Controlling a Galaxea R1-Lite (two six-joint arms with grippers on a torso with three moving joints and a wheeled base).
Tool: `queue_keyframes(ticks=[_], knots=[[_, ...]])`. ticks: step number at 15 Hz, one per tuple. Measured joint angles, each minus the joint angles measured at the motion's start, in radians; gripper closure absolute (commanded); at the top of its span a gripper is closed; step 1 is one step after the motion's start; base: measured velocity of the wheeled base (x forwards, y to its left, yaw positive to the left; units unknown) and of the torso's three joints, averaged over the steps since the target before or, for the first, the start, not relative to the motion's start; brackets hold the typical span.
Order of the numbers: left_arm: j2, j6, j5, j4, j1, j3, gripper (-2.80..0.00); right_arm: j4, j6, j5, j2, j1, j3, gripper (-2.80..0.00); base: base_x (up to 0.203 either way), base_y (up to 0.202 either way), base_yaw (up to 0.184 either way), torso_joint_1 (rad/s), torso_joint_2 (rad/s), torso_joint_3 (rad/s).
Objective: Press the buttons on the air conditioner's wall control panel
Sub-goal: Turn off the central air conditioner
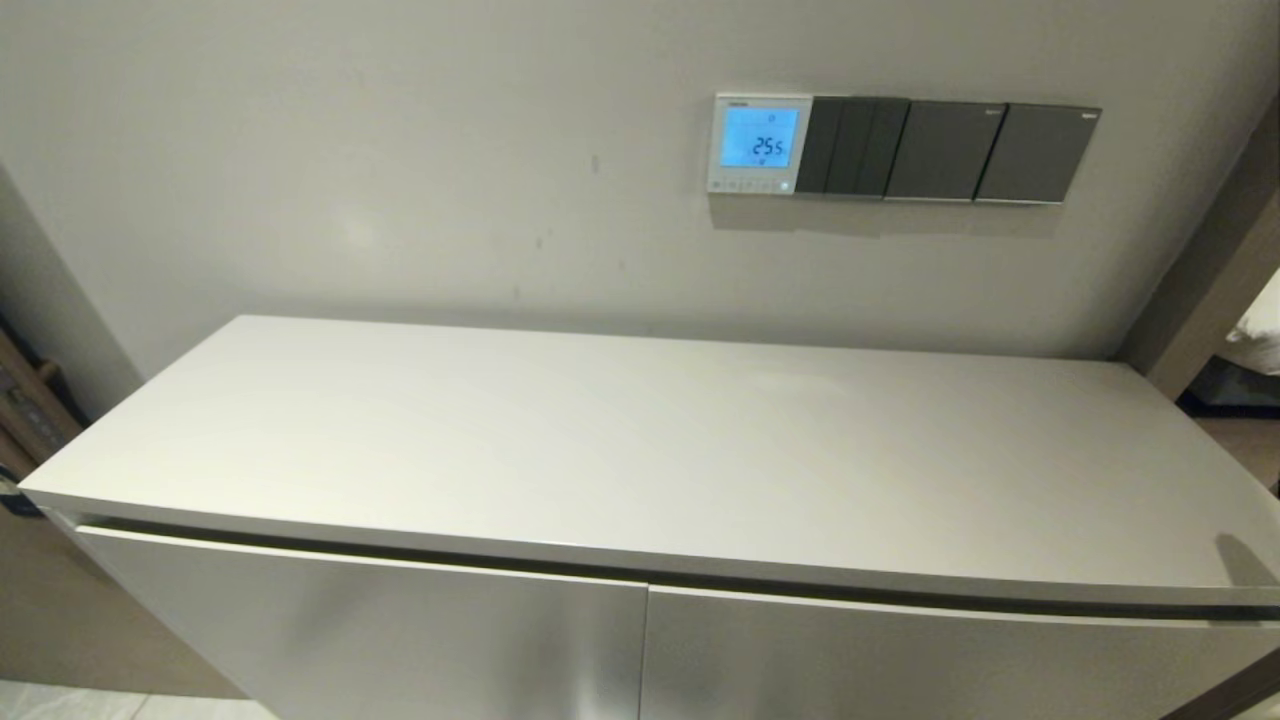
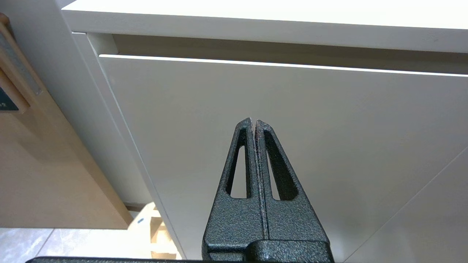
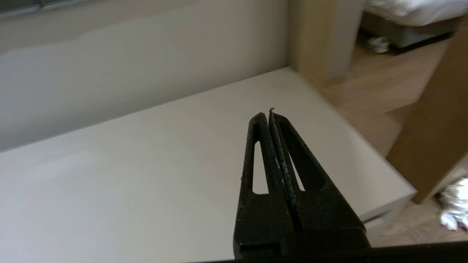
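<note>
Right tool (image 3: 270, 114) pinched together over worktop (image 1: 640, 450), a slim tip for the panel (image 1: 759, 144) buttons (image 1: 748, 184); left tool (image 2: 255, 122) together, parked low.

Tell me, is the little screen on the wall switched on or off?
On. The air conditioner's wall control panel has a screen glowing light blue, with digits showing on it.

Bare cabinet top (image 1: 640, 450) leaves open passage to wall panel (image 1: 758, 143)
</note>
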Motion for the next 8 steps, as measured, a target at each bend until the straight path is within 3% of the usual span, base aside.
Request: queue_keyframes(ticks=[3,8], knots=[[0.0,0.0,0.0,0.0,0.0,0.0,0.0,0.013,-0.033,-0.08,-0.07,-0.021,0.018,0.0,0.0,0.0,0.0,0.0,0.0,0.0],[0.0,0.0,-0.001,0.0,0.0,0.0,0.0,0.038,-0.065,-0.093,-0.224,-0.219,0.098,0.0,0.0,0.0,0.0,0.0,0.0,0.0]])
